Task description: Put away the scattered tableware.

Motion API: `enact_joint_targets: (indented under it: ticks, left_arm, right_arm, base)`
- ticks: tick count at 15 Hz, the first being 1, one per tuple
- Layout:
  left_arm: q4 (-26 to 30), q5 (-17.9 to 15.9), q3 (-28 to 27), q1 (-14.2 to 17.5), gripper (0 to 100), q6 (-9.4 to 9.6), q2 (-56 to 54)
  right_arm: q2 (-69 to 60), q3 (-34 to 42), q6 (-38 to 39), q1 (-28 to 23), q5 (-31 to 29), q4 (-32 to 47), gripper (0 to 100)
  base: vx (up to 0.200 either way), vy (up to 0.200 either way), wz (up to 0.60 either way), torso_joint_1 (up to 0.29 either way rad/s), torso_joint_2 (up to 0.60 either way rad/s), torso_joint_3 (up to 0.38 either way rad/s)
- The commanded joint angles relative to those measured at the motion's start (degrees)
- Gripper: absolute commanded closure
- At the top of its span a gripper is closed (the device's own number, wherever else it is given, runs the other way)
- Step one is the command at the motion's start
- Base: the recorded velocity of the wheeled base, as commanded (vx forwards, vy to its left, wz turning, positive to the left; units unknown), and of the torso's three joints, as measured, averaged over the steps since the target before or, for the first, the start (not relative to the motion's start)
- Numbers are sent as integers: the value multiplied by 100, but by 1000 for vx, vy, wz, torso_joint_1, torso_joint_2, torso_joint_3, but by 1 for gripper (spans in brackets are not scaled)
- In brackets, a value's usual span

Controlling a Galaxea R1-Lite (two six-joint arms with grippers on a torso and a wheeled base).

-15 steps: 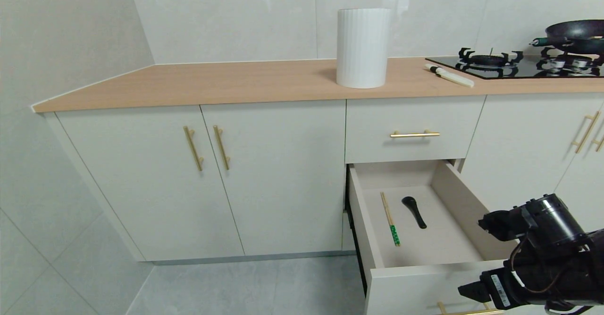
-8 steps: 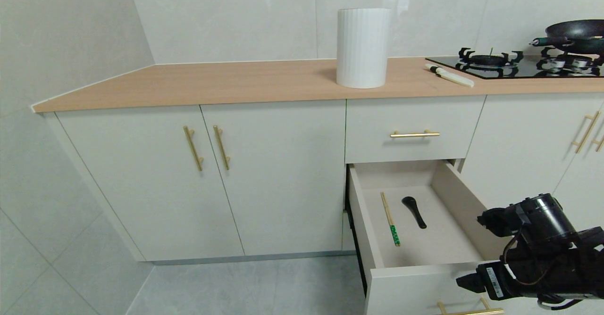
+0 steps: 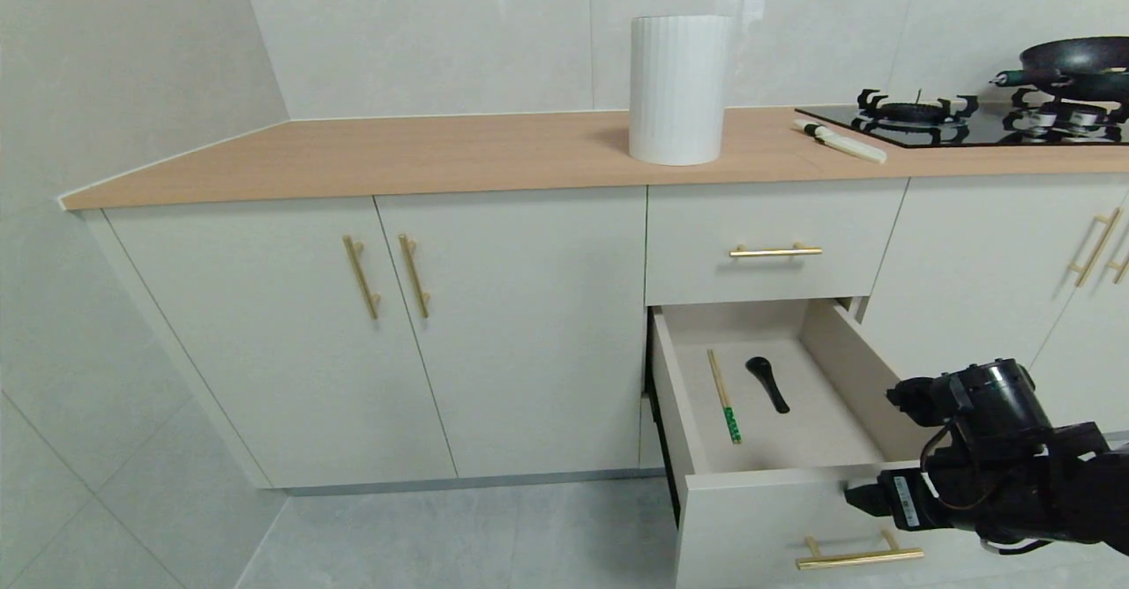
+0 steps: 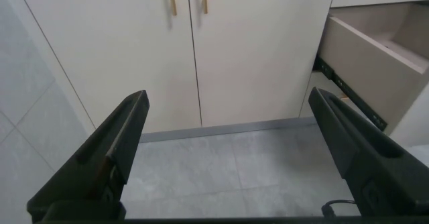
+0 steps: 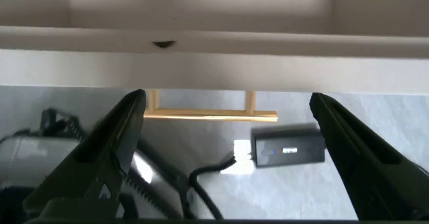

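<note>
A drawer (image 3: 776, 518) under the counter stands partly open. Inside it lie a pair of wooden chopsticks with green ends (image 3: 723, 395) and a black spoon (image 3: 767, 383). My right arm (image 3: 997, 474) is at the drawer's front right corner. In the right wrist view my right gripper (image 5: 226, 100) is open, with its fingers spread wide over the drawer front's top edge and the gold handle (image 5: 211, 115) below. My left gripper (image 4: 228, 100) hangs open over the grey floor in front of the cabinet doors and holds nothing.
A tall white ribbed container (image 3: 677, 91) stands on the wooden counter (image 3: 397, 157). A white knife-like utensil (image 3: 840, 141) lies beside the gas hob (image 3: 961, 122), which carries a black pan (image 3: 1076, 58). A shut drawer (image 3: 776, 252) sits above the open one.
The open drawer has slid a little way in toward the cabinet, and its gold handle has come into view. My right arm moved with the drawer front.
</note>
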Motion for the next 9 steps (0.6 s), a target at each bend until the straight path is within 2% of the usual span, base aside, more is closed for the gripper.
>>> enact_joint_targets:
  ticks: [1, 4, 9]
  left_arm:
    - [0, -1, 1, 2, 0, 2, 2]
    - [0, -1, 1, 2, 0, 2, 2]
    - [0, -1, 1, 2, 0, 2, 2]
  right_arm:
    - [468, -26, 2, -63, -4, -337, 0]
    - [916, -131, -60, -90, -12, -1128, 0]
    - [1408, -940, -350, -266, -12, -1208, 0]
  base:
    - [0, 0, 0, 0, 0, 0]
    - [0, 0, 0, 0, 0, 0]
    - [0, 0, 0, 0, 0, 0]
